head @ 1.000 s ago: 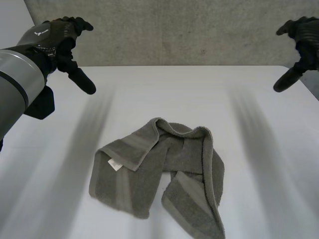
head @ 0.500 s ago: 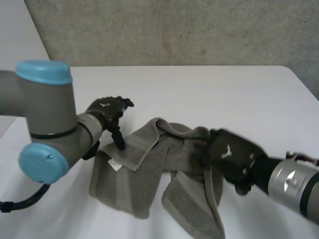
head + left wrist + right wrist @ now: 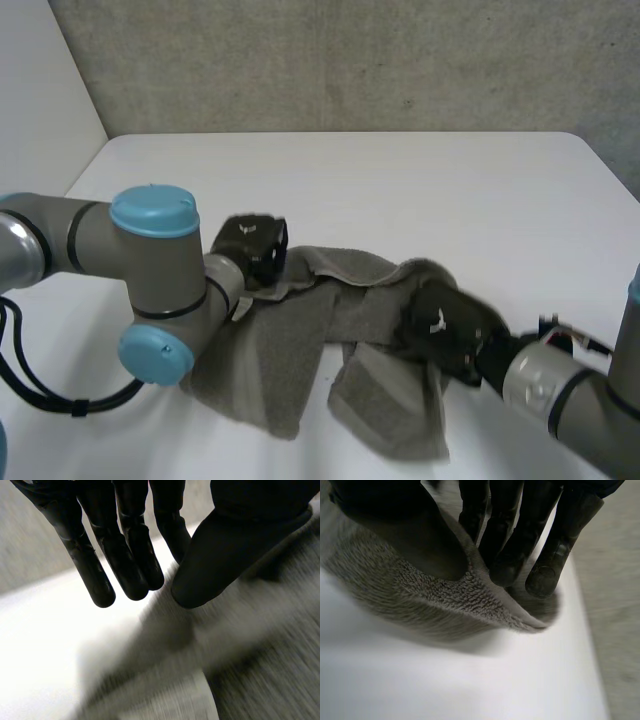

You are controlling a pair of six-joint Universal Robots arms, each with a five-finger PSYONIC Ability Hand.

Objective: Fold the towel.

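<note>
Behind, a grey wall [image 3: 350,60] backs the white table [image 3: 400,190] bearing the towel [image 3: 290,340].

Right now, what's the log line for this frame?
towel: crumpled on table | left robot hand: open, at towel edge | right robot hand: pinching towel edge

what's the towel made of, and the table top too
Towel: looks like grey terry cloth, probably cotton; the right wrist view shows fuzzy looped pile, and it slumps in soft folds. Table: smooth, matte white top, perhaps laminate or painted board; can't tell which.
</note>
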